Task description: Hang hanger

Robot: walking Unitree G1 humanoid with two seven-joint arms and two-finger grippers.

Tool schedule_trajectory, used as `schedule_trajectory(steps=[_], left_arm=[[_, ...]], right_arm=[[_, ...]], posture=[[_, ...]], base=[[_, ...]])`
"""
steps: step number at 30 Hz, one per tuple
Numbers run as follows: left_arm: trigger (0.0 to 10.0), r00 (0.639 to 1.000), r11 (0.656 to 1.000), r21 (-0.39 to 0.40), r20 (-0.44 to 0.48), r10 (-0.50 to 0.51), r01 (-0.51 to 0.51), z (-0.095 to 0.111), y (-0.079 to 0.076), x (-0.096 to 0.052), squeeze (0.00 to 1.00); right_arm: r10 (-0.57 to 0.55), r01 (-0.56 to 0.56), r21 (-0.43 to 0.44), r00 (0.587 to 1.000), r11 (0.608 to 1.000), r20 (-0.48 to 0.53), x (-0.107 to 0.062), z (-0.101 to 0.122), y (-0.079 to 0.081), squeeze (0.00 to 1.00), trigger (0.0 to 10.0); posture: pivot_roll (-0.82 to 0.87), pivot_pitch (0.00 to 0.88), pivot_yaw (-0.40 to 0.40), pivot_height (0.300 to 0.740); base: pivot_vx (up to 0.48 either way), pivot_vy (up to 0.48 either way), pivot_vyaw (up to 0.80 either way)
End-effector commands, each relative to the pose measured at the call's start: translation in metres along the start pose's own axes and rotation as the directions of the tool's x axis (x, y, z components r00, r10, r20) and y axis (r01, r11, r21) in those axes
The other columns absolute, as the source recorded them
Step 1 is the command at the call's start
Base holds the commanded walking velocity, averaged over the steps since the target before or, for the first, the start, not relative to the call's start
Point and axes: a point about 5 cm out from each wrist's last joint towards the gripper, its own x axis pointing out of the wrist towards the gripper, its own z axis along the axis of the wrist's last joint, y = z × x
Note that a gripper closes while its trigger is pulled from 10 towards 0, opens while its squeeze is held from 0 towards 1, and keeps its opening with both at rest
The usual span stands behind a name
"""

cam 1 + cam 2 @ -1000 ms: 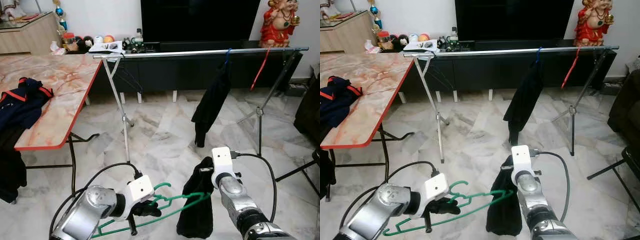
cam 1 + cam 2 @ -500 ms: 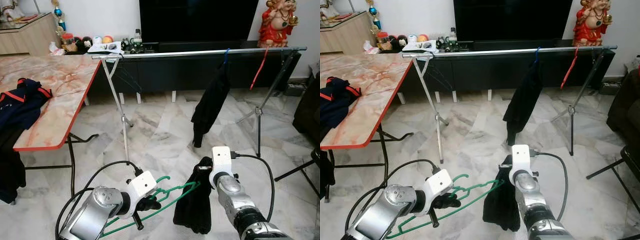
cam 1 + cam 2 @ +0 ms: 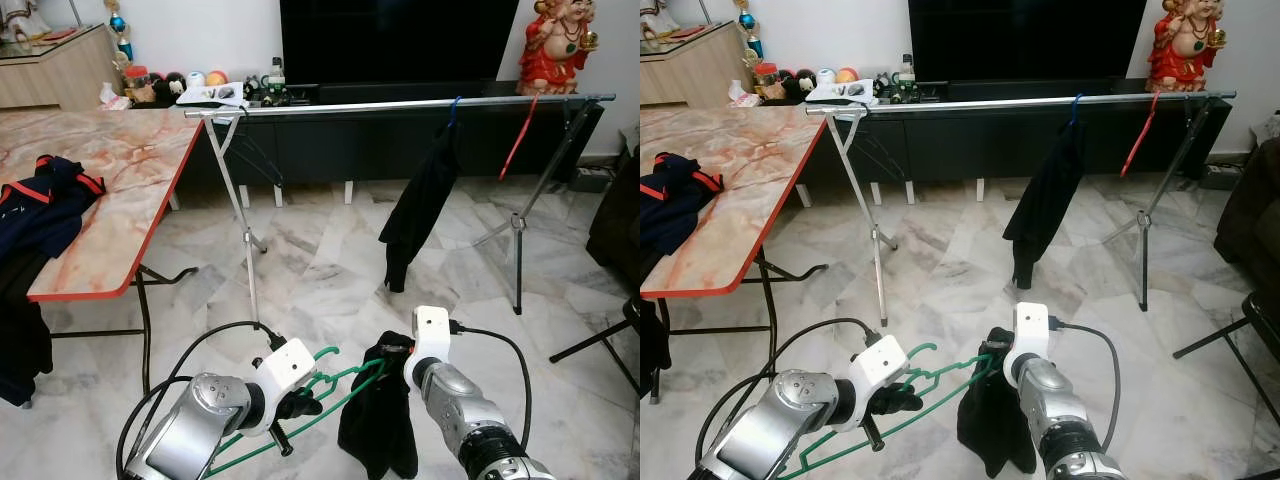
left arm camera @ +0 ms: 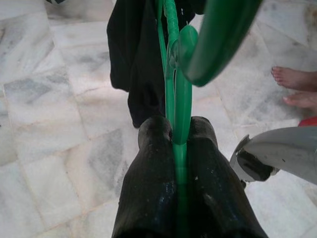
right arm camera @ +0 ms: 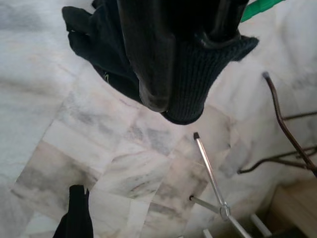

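Observation:
A green plastic hanger point(image 3: 333, 384) is pinched near its hook by my left gripper point(image 3: 300, 404), low in front of me; in the left wrist view the two fingers close on the green bar point(image 4: 174, 99). My right gripper point(image 3: 392, 350) is shut on a black knit garment point(image 3: 377, 430) that hangs below it. The hanger's right end reaches into the top of that garment, right by the right gripper. In the right wrist view the black fingers point(image 5: 148, 54) clamp the dark cloth point(image 5: 195, 74).
A long metal drying rail point(image 3: 400, 104) on folding legs stands ahead, carrying a black garment point(image 3: 420, 205) and a red hanger point(image 3: 518, 138). A marble table point(image 3: 120, 170) with dark clothes point(image 3: 40, 205) is at the left. A person's bare feet point(image 4: 294, 87) are nearby.
My right gripper has carried the black garment left and closer to the hanger, whose end now meets the cloth. The left gripper has shifted the hanger slightly.

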Motion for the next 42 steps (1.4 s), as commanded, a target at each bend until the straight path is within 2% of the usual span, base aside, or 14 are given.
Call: schedule_trajectory(steps=[1, 2, 4, 7, 9, 11, 13, 15, 22, 24, 33, 39, 42], left_arm=[[10.0, 1.000, 1.000, -0.003, 0.024, 0.013, -0.012, 0.007, 0.003, -0.003, 0.00], [10.0, 1.000, 1.000, -0.003, 0.024, 0.013, -0.012, 0.007, 0.003, -0.003, 0.00], [10.0, 1.000, 1.000, 0.007, 0.026, -0.007, 0.007, 0.009, 0.001, -0.003, 0.00], [10.0, 0.999, 0.999, 0.016, 0.029, -0.044, 0.044, 0.011, -0.002, -0.005, 0.00], [10.0, 0.998, 0.998, 0.019, 0.030, -0.052, 0.052, 0.012, -0.004, -0.005, 0.00], [10.0, 0.997, 0.998, 0.016, 0.040, -0.068, 0.068, 0.015, -0.006, -0.005, 0.00], [10.0, 0.997, 0.997, 0.013, 0.041, -0.071, 0.070, 0.017, -0.008, -0.004, 0.00], [10.0, 0.997, 0.998, 0.011, 0.038, -0.070, 0.069, 0.016, -0.008, -0.004, 0.00], [10.0, 0.997, 0.997, -0.010, 0.025, -0.071, 0.071, 0.016, -0.008, -0.004, 0.00], [10.0, 0.999, 0.998, -0.027, 0.017, -0.049, 0.049, 0.015, -0.006, -0.004, 0.00], [10.0, 0.993, 0.990, -0.081, -0.009, 0.114, -0.114, 0.012, 0.014, -0.001, 0.00], [10.0, 0.992, 0.988, -0.085, -0.009, 0.128, -0.128, 0.014, 0.016, -0.001, 0.00], [10.0, 0.990, 0.986, -0.086, -0.009, 0.140, -0.141, 0.013, 0.016, 0.000, 0.00]], right_arm=[[-0.002, 0.001, 0.043, 0.999, 0.999, 0.040, -0.002, 0.009, 0.003, 0.00, 10.0], [-0.002, 0.001, 0.043, 0.999, 0.999, 0.040, -0.002, 0.009, 0.003, 0.00, 10.0], [-0.071, 0.068, 0.056, 0.996, 0.996, 0.056, -0.003, 0.010, -0.003, 0.00, 10.0], [-0.148, 0.140, 0.140, 0.988, 0.980, 0.049, -0.004, 0.009, -0.012, 0.00, 10.0], [-0.145, 0.136, 0.149, 0.988, 0.979, 0.053, -0.004, 0.009, -0.012, 0.00, 10.0], [-0.091, 0.073, 0.191, 0.992, 0.979, 0.086, -0.003, 0.013, -0.004, 0.00, 10.0], [0.011, -0.026, 0.182, 0.996, 0.983, 0.085, -0.004, 0.012, 0.008, 0.00, 10.0], [0.056, -0.070, 0.174, 0.995, 0.982, 0.087, -0.005, 0.012, 0.014, 0.00, 10.0], [0.147, -0.169, 0.198, 0.982, 0.965, 0.119, -0.010, 0.022, 0.025, 0.00, 10.0], [0.143, -0.168, 0.201, 0.981, 0.965, 0.134, -0.014, 0.025, 0.024, 0.00, 10.0], [0.033, -0.054, 0.208, 0.994, 0.977, 0.107, -0.031, 0.012, 0.004, 0.00, 10.0], [-0.039, 0.018, 0.221, 0.995, 0.975, 0.094, -0.037, 0.009, -0.007, 0.00, 10.0], [-0.097, 0.079, 0.177, 0.990, 0.981, 0.100, -0.038, 0.012, -0.012, 0.00, 10.0]], posture=[[0.11, 0.016, 0.019, 0.740], [0.11, 0.016, 0.019, 0.740], [0.12, 0.017, 0.021, 0.740], [0.12, 0.017, 0.021, 0.740], [0.12, 0.017, 0.021, 0.740], [0.12, 0.017, 0.021, 0.740], [0.12, 0.017, 0.019, 0.740], [0.12, 0.017, 0.019, 0.740], [0.12, 0.018, 0.019, 0.740], [0.12, 0.018, 0.019, 0.740], [0.11, 0.019, 0.018, 0.740], [0.10, 0.018, 0.018, 0.740], [0.10, 0.017, 0.017, 0.740]], base=[[0.000, 0.000, 0.00], [0.000, 0.000, 0.00], [0.000, 0.000, 0.00], [0.000, 0.000, 0.00], [0.000, 0.000, 0.00], [0.000, 0.000, 0.00], [0.000, 0.000, 0.00], [0.000, 0.000, 0.00], [0.000, 0.000, 0.00], [0.000, 0.000, 0.00], [0.000, 0.000, 0.00], [0.000, 0.000, 0.00], [0.000, 0.000, 0.00]])
